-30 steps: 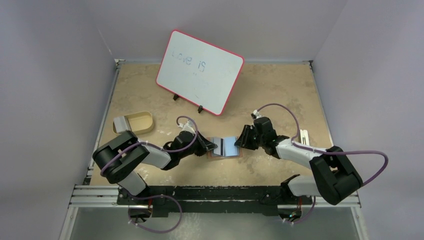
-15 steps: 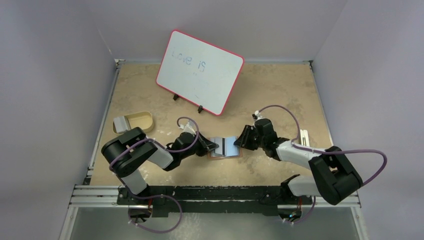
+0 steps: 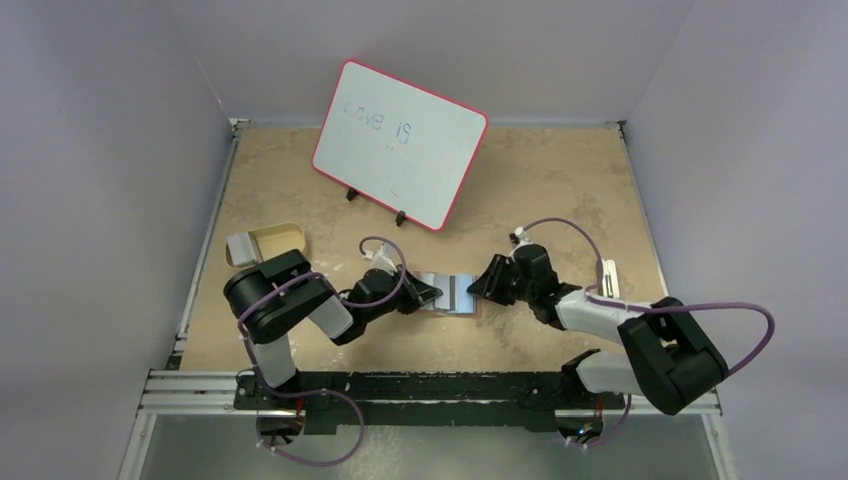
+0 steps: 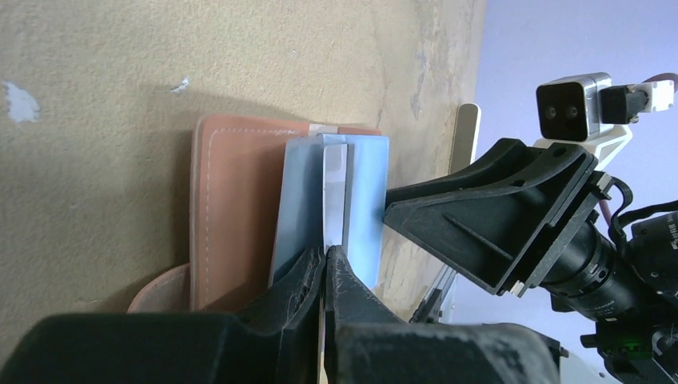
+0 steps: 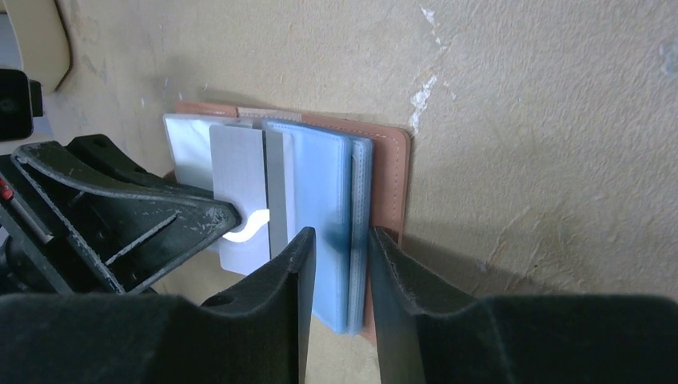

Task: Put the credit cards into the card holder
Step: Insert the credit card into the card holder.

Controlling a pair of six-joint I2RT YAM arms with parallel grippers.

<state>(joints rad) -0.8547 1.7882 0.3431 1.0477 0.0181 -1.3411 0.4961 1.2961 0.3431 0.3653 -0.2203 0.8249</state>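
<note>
The brown card holder lies open on the table between my two grippers, its pale blue sleeves showing. In the left wrist view my left gripper is shut on a thin grey credit card, held edge-on between two blue sleeves above the brown cover. In the right wrist view that card sits over the left sleeves. My right gripper pinches the right blue sleeve stack and the cover edge, jaws narrowly apart. Another grey card lies at the tan tray.
A red-rimmed whiteboard stands on its stand at the back middle. A tan oval tray sits at the left. Pale sticks lie at the right, near my right arm.
My left arm has pushed right, bringing the card further over the card holder. My right gripper has shifted slightly toward the near side, still at the holder's right edge.
</note>
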